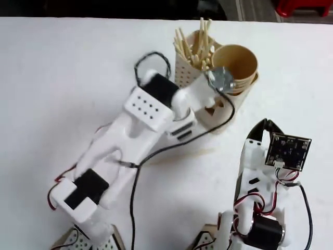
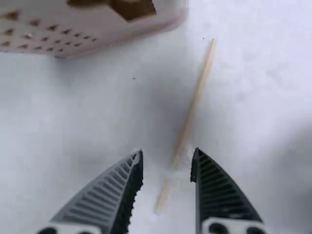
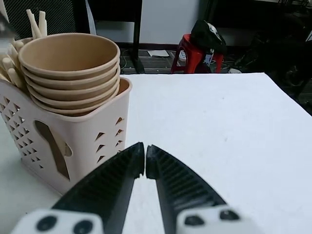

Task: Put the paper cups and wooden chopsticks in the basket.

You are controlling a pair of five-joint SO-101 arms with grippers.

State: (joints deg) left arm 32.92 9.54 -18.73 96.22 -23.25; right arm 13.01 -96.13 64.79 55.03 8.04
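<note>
From above, the basket (image 1: 183, 67) stands on the white table (image 1: 62, 67), with a bundle of chopsticks (image 1: 195, 44) upright in one compartment and a stack of paper cups (image 1: 237, 62) nested in the one beside it. The left arm (image 1: 140, 125) lies stretched across the table with its wrist end right against the basket's near wall. The right arm (image 1: 260, 177) sits apart from the basket, and the dark tip of the right gripper (image 1: 263, 129) points toward it without touching. In the left wrist view, the left gripper (image 2: 165, 168) is partly open just above the table, close to the basket's perforated wall. Its fingers (image 2: 117, 190) straddle one end of a loose chopstick (image 2: 192, 109) that lies flat and slants toward the basket, and they grip nothing. In the right wrist view, the right gripper's jaws are pressed together at the tips with nothing between them, low in front of the basket's cup side, where the cups rise above the rim.
</note>
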